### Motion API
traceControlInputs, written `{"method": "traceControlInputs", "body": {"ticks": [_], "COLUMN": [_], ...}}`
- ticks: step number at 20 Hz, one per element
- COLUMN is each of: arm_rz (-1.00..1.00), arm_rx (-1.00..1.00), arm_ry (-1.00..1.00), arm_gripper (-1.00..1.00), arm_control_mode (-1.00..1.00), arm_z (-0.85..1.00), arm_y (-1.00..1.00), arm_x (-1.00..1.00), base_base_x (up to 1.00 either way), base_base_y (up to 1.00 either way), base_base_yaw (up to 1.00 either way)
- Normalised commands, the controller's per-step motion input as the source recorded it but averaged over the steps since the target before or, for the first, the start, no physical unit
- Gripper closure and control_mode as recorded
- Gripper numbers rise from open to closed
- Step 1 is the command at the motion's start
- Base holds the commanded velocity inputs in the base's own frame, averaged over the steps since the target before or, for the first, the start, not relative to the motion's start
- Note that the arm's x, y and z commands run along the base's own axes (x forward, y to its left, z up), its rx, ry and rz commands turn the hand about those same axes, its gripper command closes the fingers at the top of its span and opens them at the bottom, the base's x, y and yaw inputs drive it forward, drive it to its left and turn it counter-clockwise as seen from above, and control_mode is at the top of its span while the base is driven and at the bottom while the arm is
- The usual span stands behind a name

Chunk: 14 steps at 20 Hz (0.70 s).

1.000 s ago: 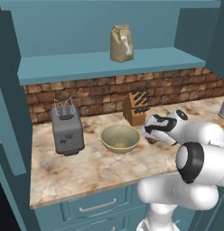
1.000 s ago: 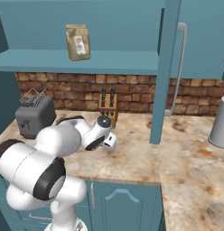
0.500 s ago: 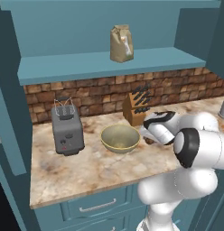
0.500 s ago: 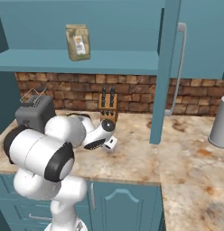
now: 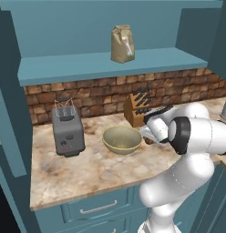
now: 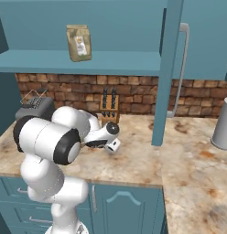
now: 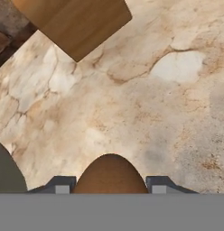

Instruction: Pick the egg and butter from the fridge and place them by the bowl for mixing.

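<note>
Just right of the bowl (image 5: pixel 122 139), low over the marbled counter (image 7: pixel 145 113), hovering with the gripper (image 7: pixel 110 186) and clamping the egg (image 7: pixel 110 176) between the jaws, its brown dome showing between the two dark tips in the hand view. Holding it over bare stone, with the knife block (image 7: pixel 73 22) on the far side and a sliver of the bowl's rim at the left edge of the hand view. Probably carrying out the set-down of the egg beside the bowl, with the butter likely yet to be fetched. Advising a slow, straight descent until the egg is touching the stone, then parting the jaws gently, since a round thing is apt to roll. Keeping clear of the bowl's rim and the block while lifting away. Leaving room alongside for the butter.
</note>
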Motion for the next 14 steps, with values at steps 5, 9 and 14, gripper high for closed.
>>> {"method": "traceControlInputs", "body": {"ticks": [5,9,14], "arm_rz": [0.0,0.0,0.0], "arm_rx": [0.0,0.01,0.0], "arm_ry": [-0.01,0.0,0.0], "arm_gripper": [-1.0,-1.0,-1.0], "arm_control_mode": [-1.0,-1.0,-1.0], "arm_z": [-0.02,0.12,0.24], "arm_y": [0.0,0.05,0.0], "arm_x": [-0.08,-0.02,-0.1], "base_base_x": [0.0,0.0,0.0], "base_base_y": [0.0,0.0,0.0], "base_base_yaw": [0.0,0.0,0.0]}}
